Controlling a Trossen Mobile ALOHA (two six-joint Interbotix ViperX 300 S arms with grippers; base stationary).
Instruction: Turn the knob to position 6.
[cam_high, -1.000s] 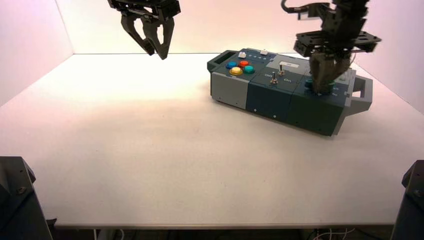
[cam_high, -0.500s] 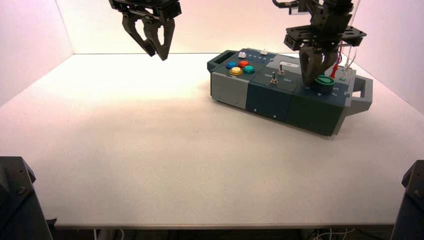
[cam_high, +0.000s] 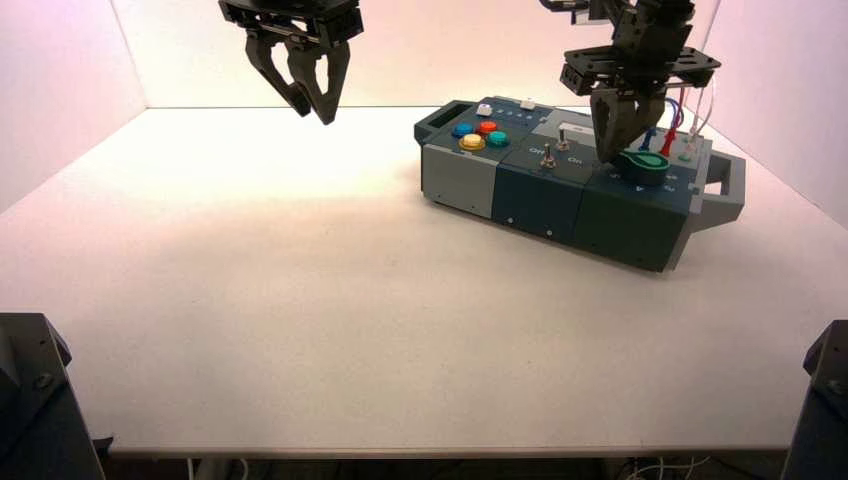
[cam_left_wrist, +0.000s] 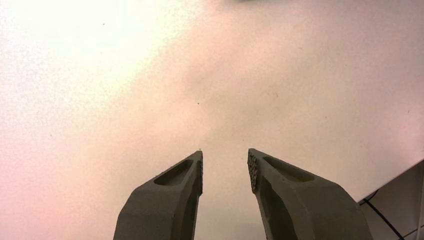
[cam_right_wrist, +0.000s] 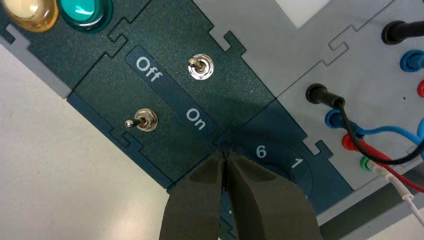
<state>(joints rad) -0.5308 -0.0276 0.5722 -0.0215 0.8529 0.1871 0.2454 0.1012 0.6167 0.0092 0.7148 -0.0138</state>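
The teal-green knob (cam_high: 643, 163) sits uncovered on the right-hand section of the dark box (cam_high: 540, 190). My right gripper (cam_high: 611, 156) hangs just above and left of it, shut and holding nothing. In the right wrist view its shut tips (cam_right_wrist: 226, 152) stand over the dial's edge beside the printed 6 (cam_right_wrist: 260, 151) and 1 (cam_right_wrist: 296, 162). The fingers hide the knob itself there. My left gripper (cam_high: 311, 106) is parked high at the back left, open above bare table (cam_left_wrist: 225, 155).
Two metal toggle switches (cam_right_wrist: 200, 66) (cam_right_wrist: 145, 120) flank an Off/On label. Coloured push buttons (cam_high: 478, 135) sit on the box's left end. Plugged wires (cam_high: 672, 135) rise just behind the knob. A handle (cam_high: 730, 185) juts out on the right end.
My right gripper has moved off the knob and drawn back to the left, staying shut. The knob, covered a second ago, now shows. The left arm has not moved.
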